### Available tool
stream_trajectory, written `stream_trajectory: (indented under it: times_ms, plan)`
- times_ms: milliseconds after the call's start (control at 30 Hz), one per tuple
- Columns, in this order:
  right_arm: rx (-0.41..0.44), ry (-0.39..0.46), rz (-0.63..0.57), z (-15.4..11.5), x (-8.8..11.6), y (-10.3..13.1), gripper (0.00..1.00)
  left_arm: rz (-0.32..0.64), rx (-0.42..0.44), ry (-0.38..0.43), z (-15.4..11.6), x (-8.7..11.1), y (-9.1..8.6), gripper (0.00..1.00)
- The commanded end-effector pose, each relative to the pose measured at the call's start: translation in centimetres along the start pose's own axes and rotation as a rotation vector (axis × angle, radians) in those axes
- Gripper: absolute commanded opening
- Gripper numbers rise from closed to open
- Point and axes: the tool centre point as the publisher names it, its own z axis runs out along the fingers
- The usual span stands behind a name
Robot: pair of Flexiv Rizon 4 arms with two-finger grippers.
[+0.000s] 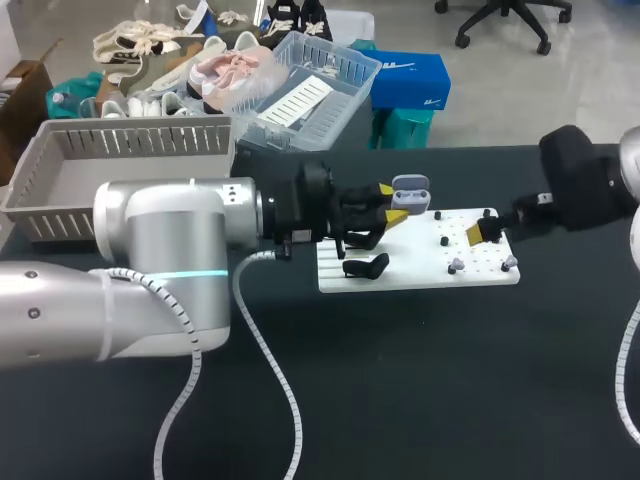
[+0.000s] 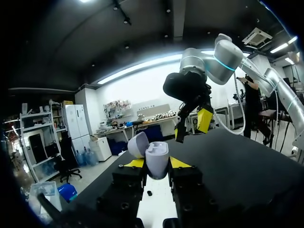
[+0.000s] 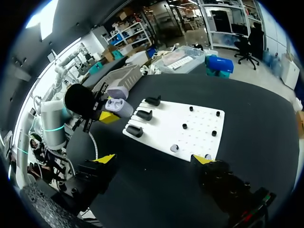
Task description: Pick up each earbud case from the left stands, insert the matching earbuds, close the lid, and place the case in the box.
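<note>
Box (image 1: 40, 195): grey slatted basket at the far left of the bench (image 1: 430, 400), well apart from everything else listed.
Left pincer (image 1: 388, 208): clamped on the earbud case from two sides and held above the left end of the board, so you have the case in hand.
Earbud case (image 2: 157, 159): lavender and upright between the yellow tips. Its lid (image 2: 137, 144) is swung open to one side and the mouth is bare.
Stands (image 3: 144, 114): three black cradles in a row at the board's left end, just beside the held case. I see no case on them.
Board (image 3: 190, 123): white pegboard with a few black pegs at its right end.
Earbuds (image 3: 175, 148): small grey pieces at the board's near right edge. A second earbud (image 3: 207, 156) lies close to one yellow tip.
Right pincer (image 3: 154, 160): spread wide and gripping nothing, hanging over the board's right end.
Key relation: the earbuds lie just below and ahead of your right pincer, and the open case waits to their left. The right arm is much nearer, so the pick looks like its job.
</note>
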Motion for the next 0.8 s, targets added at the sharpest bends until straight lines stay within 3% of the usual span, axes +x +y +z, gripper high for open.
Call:
stream_trajectory:
  times_ms: [33,300,500,800]
  plan:
    - [0.078,0.029,0.000,-0.5,0.5,0.0,1.00,0.002,-0.005,-0.004,0.0,0.1,0.0,0.00]
    - [0.206,0.105,-0.114,-2.0,1.0,-1.3,1.00,0.002,-0.005,-0.004,0.0,0.1,0.0,0.00]
    - [0.363,0.252,-0.190,-2.8,1.0,-2.3,1.00,0.002,-0.005,-0.004,0.0,0.1,0.0,0.00]
    - [0.436,0.284,-0.265,-3.2,1.9,-4.3,1.00,0.002,-0.005,-0.004,0.0,0.1,0.0,0.00]
